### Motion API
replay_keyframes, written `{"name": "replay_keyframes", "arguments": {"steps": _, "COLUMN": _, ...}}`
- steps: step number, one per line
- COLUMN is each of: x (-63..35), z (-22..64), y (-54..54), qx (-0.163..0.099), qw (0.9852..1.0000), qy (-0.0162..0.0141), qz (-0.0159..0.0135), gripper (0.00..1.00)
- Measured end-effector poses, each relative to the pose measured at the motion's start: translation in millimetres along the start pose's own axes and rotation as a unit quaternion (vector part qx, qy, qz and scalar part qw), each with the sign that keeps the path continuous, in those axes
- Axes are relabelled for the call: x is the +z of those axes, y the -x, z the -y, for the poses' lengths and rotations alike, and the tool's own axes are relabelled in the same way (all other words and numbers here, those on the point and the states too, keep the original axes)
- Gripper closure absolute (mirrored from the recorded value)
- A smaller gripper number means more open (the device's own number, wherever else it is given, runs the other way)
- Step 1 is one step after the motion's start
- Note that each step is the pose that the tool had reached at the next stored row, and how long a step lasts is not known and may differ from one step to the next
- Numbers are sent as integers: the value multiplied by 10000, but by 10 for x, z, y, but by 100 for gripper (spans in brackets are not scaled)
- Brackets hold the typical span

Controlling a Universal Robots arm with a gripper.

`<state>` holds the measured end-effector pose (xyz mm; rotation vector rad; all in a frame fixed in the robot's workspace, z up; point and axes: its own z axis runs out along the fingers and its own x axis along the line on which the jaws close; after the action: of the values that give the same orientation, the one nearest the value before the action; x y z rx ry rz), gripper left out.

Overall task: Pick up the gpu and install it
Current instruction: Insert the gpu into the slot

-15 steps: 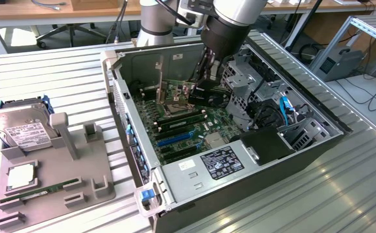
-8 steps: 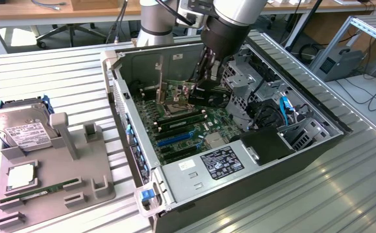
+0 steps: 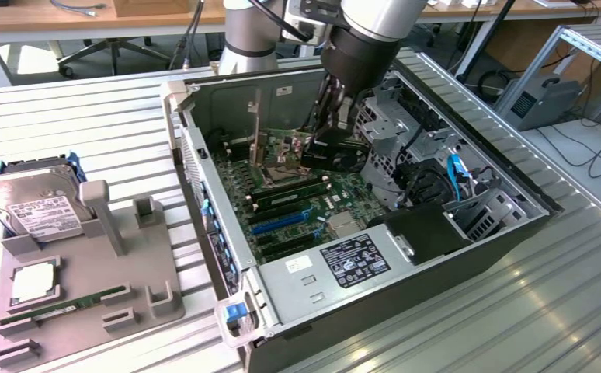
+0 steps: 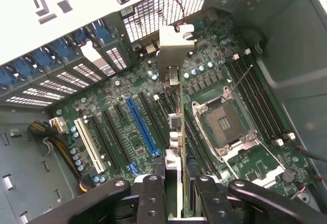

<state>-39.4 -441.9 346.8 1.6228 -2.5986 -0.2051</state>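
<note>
The gpu point(image 4: 181, 132) shows edge-on as a thin card with its silver bracket point(image 4: 172, 50) at the far end. My gripper point(image 4: 179, 201) is shut on it, with one black finger point(image 4: 152, 196) on each side of the near end. The card stands upright over the motherboard point(image 4: 127, 132), between the blue slot point(image 4: 143, 124) and the CPU socket point(image 4: 224, 121). Whether its lower edge touches a slot I cannot tell. In the exterior view the gripper point(image 3: 327, 151) is inside the open computer case point(image 3: 217, 225), with the gpu point(image 3: 279, 145) reaching toward the case's rear wall.
A grey fixture point(image 3: 83, 287) on the exterior view's left carries a hard drive point(image 3: 31, 206), a CPU chip point(image 3: 33, 281) and a green memory stick point(image 3: 62, 305). Inside the case are the power supply point(image 3: 352, 260) and a metal drive cage point(image 3: 383, 128) close by the arm.
</note>
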Motion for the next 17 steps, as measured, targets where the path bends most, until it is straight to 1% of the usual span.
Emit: {"name": "replay_keyframes", "arguments": {"steps": 17, "x": 0, "z": 0, "y": 0, "qx": -180, "qw": 9998, "qy": 2, "qz": -27, "gripper": 73}}
